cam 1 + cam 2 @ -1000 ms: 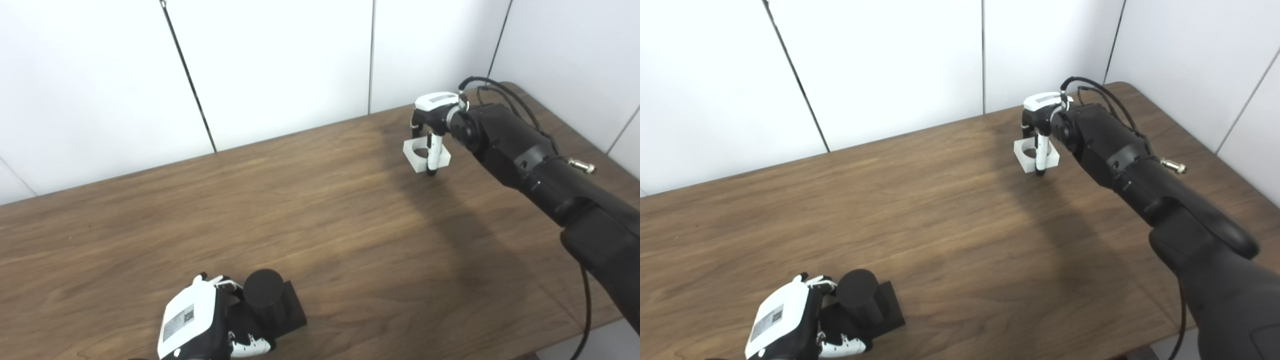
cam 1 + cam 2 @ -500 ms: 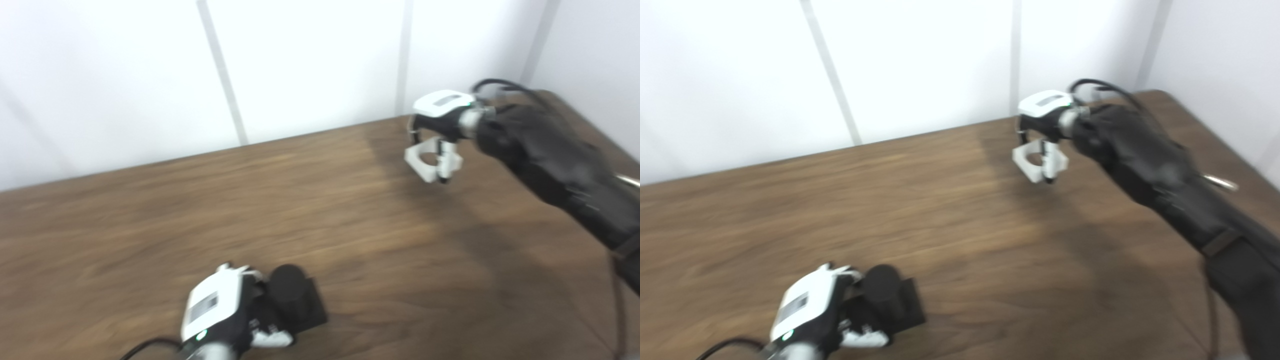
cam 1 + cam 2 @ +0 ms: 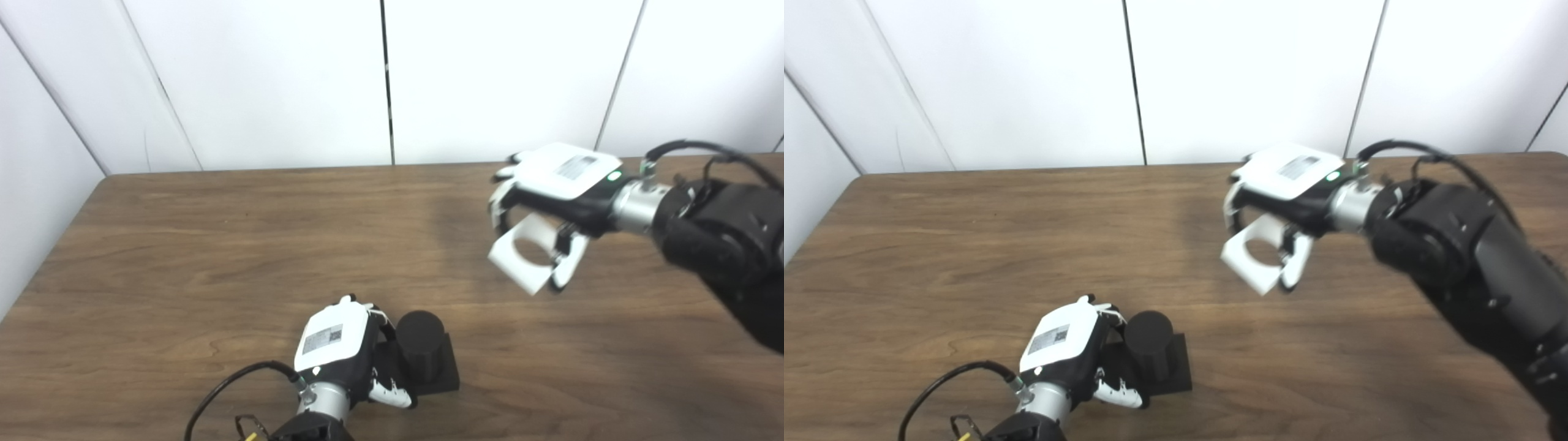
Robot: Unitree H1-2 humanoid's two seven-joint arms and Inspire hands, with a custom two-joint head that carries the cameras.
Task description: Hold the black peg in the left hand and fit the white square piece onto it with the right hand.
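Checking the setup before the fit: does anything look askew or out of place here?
Nothing looks damaged or spilled. The white square piece hangs tilted in the right hand, above the table and well off to the side of the black peg, which stands upright on its base in the left hand.
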